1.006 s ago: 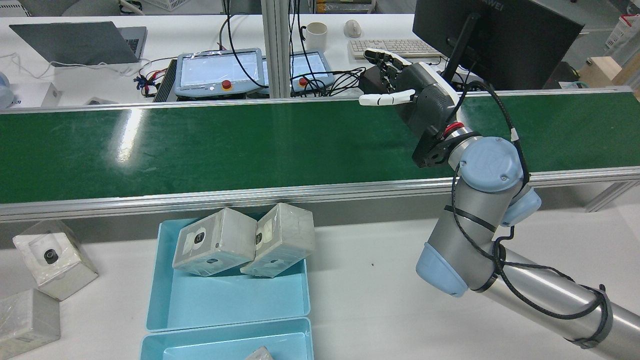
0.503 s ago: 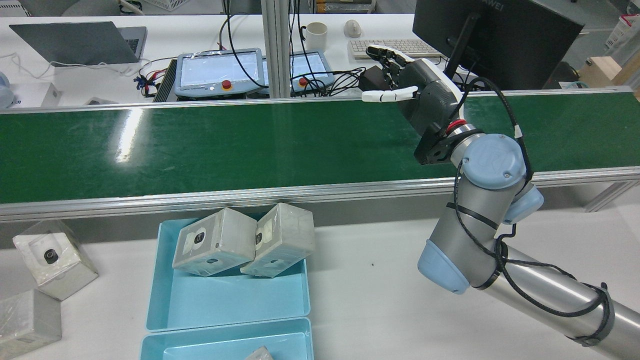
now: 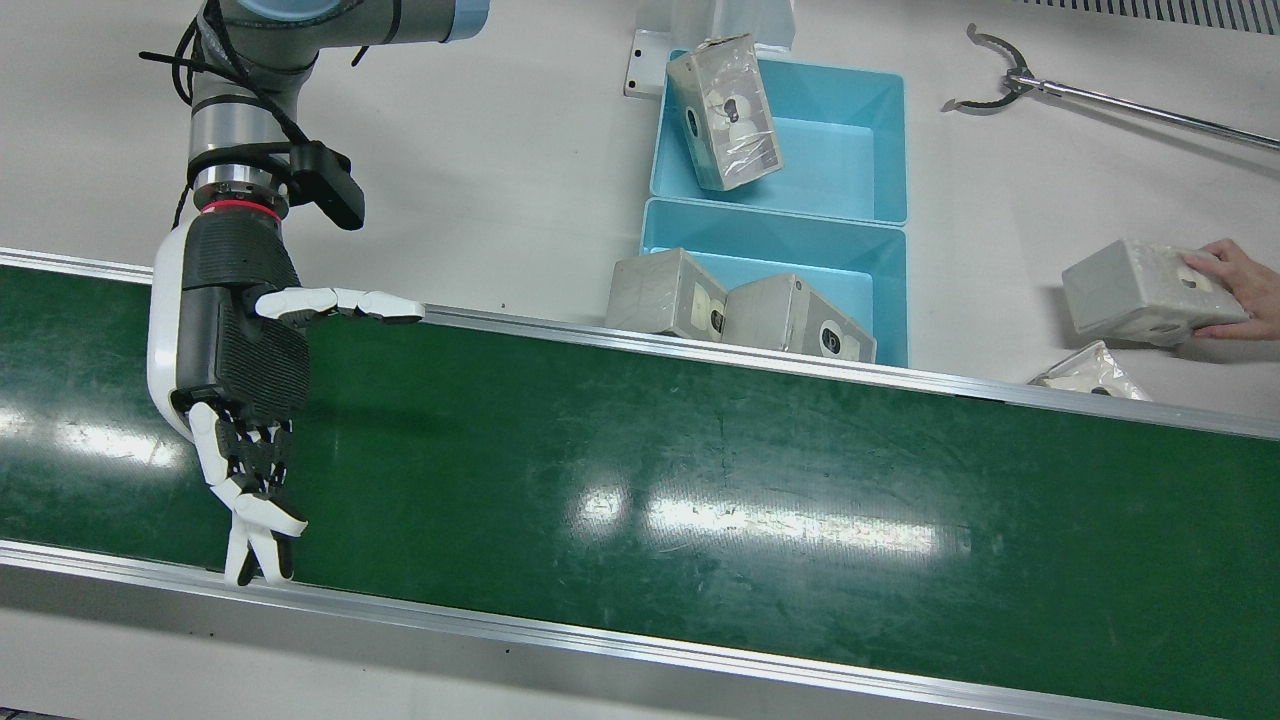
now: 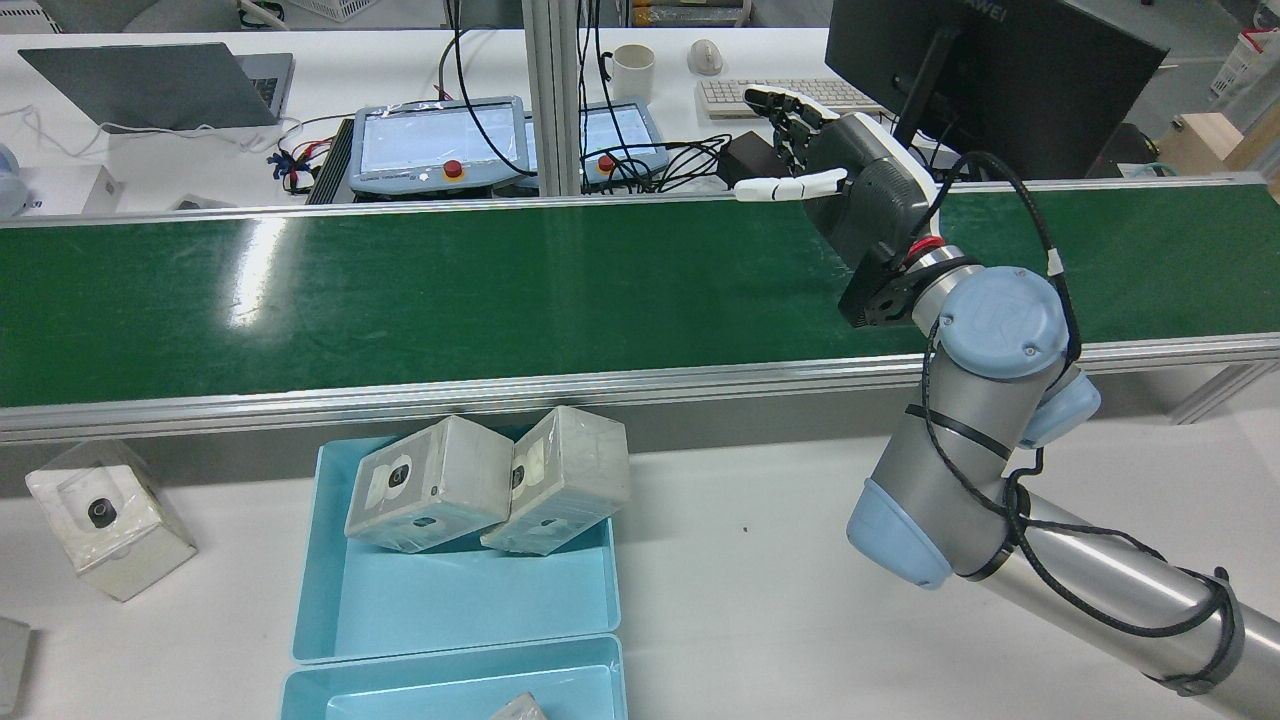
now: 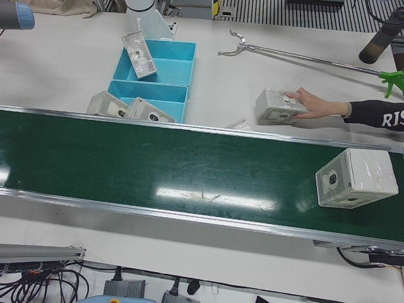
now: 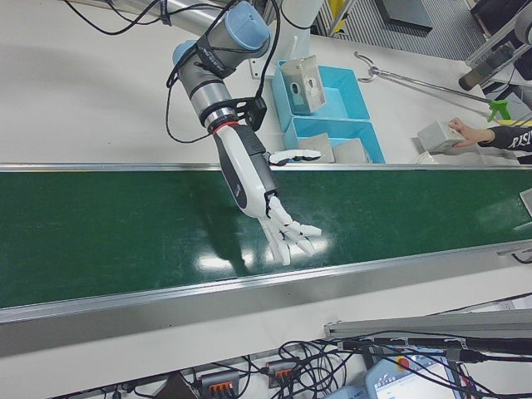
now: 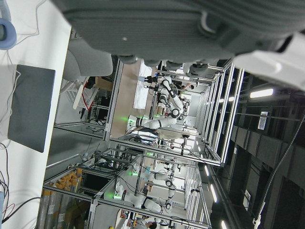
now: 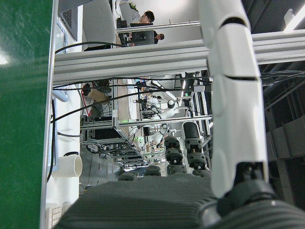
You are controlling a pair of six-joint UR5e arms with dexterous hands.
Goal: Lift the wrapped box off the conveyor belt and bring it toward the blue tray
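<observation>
Right hand [image 3: 240, 350] spread empty above glossy green conveyor belt [image 3: 700, 480].

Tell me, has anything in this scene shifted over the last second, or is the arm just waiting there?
The right hand, open and holding nothing, has drifted slightly to the rear view's right and farther across the conveyor belt. At that view's lower left, the grey box lying at the table's corner has slid almost out of frame; a person's hand now holds one there. The two wrapped boxes in the blue tray have not moved.
</observation>
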